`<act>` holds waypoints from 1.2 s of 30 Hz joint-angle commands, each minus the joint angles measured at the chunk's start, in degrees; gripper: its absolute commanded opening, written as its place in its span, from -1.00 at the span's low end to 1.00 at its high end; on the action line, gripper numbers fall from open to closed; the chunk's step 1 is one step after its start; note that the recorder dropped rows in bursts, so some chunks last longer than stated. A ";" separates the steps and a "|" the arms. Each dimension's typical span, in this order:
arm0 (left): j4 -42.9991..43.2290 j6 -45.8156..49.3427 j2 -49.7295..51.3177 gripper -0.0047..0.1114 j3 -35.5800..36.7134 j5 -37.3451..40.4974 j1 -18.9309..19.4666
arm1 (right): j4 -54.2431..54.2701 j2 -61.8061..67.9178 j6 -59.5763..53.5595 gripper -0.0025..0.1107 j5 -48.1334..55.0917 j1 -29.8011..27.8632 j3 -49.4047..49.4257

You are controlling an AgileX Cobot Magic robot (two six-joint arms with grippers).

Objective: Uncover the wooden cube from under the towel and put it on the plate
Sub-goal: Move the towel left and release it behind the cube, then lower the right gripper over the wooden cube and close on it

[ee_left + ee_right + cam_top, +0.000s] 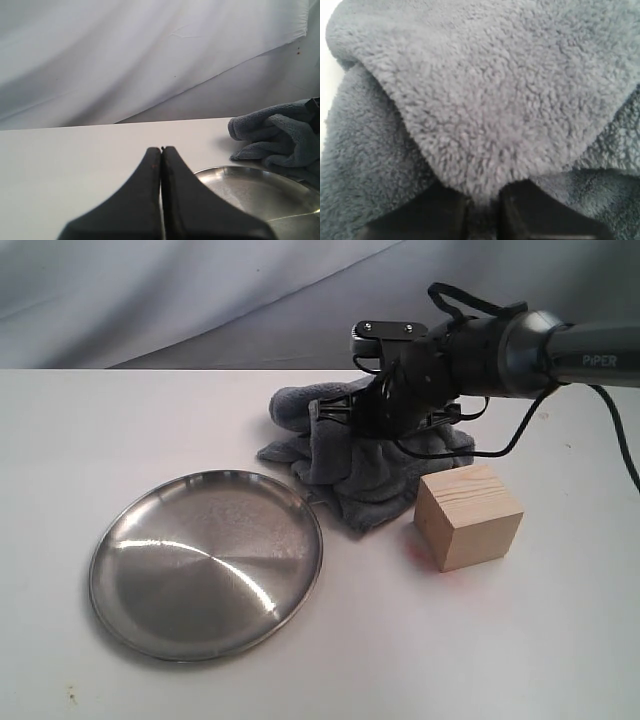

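Reading "PiPER" on the arm (590,352), upper right. Its right gripper (482,207) pinches a fold of fluffy grey towel (350,475); the left gripper (161,170) is pressed together. Grainy wooden cube (468,515) sits bare right of center, just beside the towel's edge, apart from the shiny round plate (205,565) lower left, open table (540,640) around.

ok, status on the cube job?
Left gripper shut, empty. Right gripper shut on towel. Cube uncovered, on table, not yet on plate. Towel corner lies between them.
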 commanded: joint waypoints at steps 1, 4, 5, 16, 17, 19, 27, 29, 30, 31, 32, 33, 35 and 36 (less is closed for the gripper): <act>-0.10 -0.14 -0.24 -0.92 0.25 -0.18 -0.28 | 0.86 -0.66 -1.92 -0.03 2.38 0.10 -0.31; -0.10 -0.14 -0.24 -0.92 0.25 -0.18 -0.28 | 1.30 -2.13 -1.92 0.62 3.34 0.10 -0.31; -0.10 -0.14 -0.24 -0.92 0.25 -0.18 -0.28 | 1.30 -2.96 -1.92 0.65 4.25 0.10 -0.31; -0.10 -0.14 -0.24 -0.92 0.25 -0.18 -0.28 | 1.05 -14.02 -9.45 0.64 20.30 0.10 -0.31; -0.10 -0.14 -0.24 -0.92 0.25 -0.18 -0.28 | 1.05 -15.29 -11.86 0.64 23.87 0.10 -0.31; -0.10 -0.14 -0.24 -0.92 0.25 -0.18 -0.28 | 1.05 -16.69 -15.53 0.64 28.87 0.10 -0.31; -0.10 -0.14 -0.24 -0.92 0.25 -0.18 -0.28 | 8.19 -17.46 -25.15 0.64 38.58 -1.77 1.42; -0.10 -0.14 -0.24 -0.92 0.25 -0.18 -0.28 | 11.04 -17.46 -26.85 0.64 38.46 -3.32 3.03; -0.10 -0.14 -0.24 -0.92 0.25 -0.18 -0.28 | 11.07 -17.46 -27.14 0.64 38.46 -3.94 3.78; -0.10 -0.14 -0.24 -0.92 0.25 -0.18 -0.28 | 11.18 -17.46 -27.39 0.64 38.32 -4.58 4.87; -0.10 -0.14 -0.24 -0.92 0.25 -0.18 -0.28 | 11.18 -17.46 -27.40 0.64 38.22 -5.22 5.38; -0.10 -0.14 -0.24 -0.92 0.25 -0.18 -0.28 | 11.18 -17.46 -27.74 0.64 37.93 -5.98 6.22; -0.10 -0.14 -0.24 -0.92 0.25 -0.18 -0.28 | 12.32 -17.46 -28.40 0.64 36.89 -6.67 6.66; -0.10 -0.14 -0.24 -0.92 0.25 -0.18 -0.28 | 13.21 -17.46 -28.72 0.65 36.46 -6.76 6.66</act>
